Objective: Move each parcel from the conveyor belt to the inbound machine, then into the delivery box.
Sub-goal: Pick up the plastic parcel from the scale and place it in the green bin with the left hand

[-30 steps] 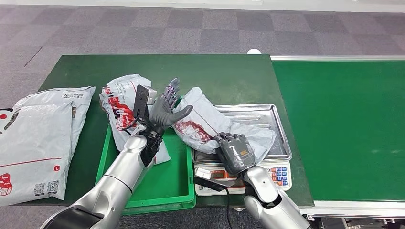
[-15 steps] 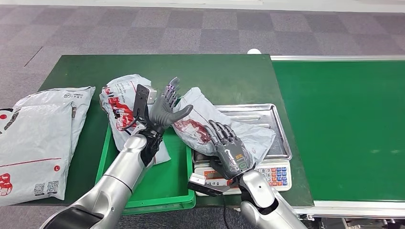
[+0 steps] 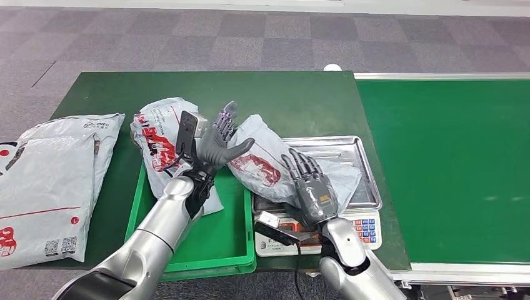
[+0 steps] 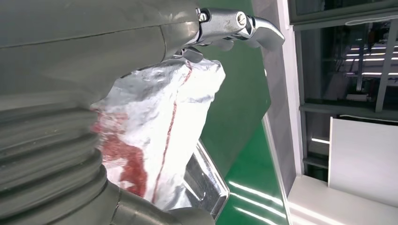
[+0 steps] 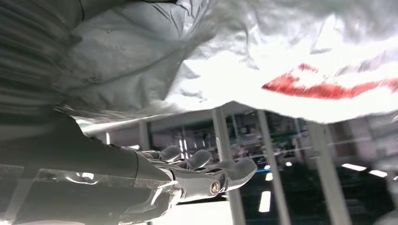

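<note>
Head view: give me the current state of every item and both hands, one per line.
Parcel on scale: lying on the tray, one end hanging over towards the green bin.
Left hand: open, thumb touching that parcel.
Right hand: open, fingers spread over the parcel, not gripping.
Scale: display hidden by the right hand.
Green bin: holds one parcel.
Conveyor belt: no parcels in view.
Large parcel: flat on table's left end.
</note>
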Robot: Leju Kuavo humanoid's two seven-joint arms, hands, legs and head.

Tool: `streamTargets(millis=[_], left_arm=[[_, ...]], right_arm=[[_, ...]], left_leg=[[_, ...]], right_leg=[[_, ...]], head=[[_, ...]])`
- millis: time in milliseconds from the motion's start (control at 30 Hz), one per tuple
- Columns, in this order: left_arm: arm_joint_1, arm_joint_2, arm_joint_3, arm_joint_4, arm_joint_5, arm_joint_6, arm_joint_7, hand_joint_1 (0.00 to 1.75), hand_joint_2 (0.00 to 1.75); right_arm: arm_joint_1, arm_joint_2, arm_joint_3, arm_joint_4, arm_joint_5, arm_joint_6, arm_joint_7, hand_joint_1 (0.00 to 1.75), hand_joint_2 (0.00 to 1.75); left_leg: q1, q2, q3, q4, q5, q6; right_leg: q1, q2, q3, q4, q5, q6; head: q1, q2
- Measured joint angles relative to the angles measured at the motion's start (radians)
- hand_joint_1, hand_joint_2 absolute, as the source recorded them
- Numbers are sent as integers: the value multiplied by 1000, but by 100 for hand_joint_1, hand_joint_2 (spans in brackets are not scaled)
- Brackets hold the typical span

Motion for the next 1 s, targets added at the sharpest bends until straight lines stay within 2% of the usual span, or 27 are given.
streamTargets(millis=[100,167,233,300,367,567,733,900,1000], left_arm=[[-1,4,-11,4,-38,45,-28,0,175],[-3,11,-23,5,-70,74,-40,0,175],[-7,18,-40,5,-95,97,-46,0,175],[-9,27,-56,5,-106,114,-51,0,175],[-9,37,-70,4,-116,131,-57,0,175],[-5,70,-107,-9,-158,176,-76,0,175],[-4,88,-147,-24,-277,253,-63,0,175],[-15,97,-199,-27,-406,282,-26,0,175],[-42,101,-264,-11,-577,267,22,0,175]], right_arm=[[-13,-11,-62,8,-278,77,-146,0,175],[-34,-25,-108,12,-520,201,-259,0,175],[-62,-41,-158,20,-708,336,-343,0,175],[-93,-54,-202,41,-833,441,-397,0,175],[-126,-65,-240,79,-926,505,-432,0,175],[-227,-85,-328,235,-1107,595,-442,0,175],[-302,-107,-364,388,-1215,690,-436,0,175],[-346,-116,-381,498,-1239,692,-453,0,175],[-381,-116,-384,562,-1239,679,-459,0,175]], left_leg=[[0,0,0,0,0,0],[-1,0,0,0,0,0],[-1,0,0,0,0,0],[-1,0,0,0,0,0],[-1,0,0,0,0,0],[-1,0,0,0,0,0],[-1,-1,0,0,0,0],[-1,0,0,1,0,0],[-1,0,0,1,0,0]], right_leg=[[0,0,0,0,0,0],[0,0,0,0,0,0],[-1,0,0,0,1,0],[-1,0,0,0,1,0],[0,0,0,0,1,0],[0,0,0,0,1,0],[0,-1,0,0,1,0],[-1,0,0,0,1,0],[-1,0,0,0,1,0]], head=[[0,0],[0,0],[0,0],[0,0],[0,0],[0,0],[0,0],[0,0],[0,0]])
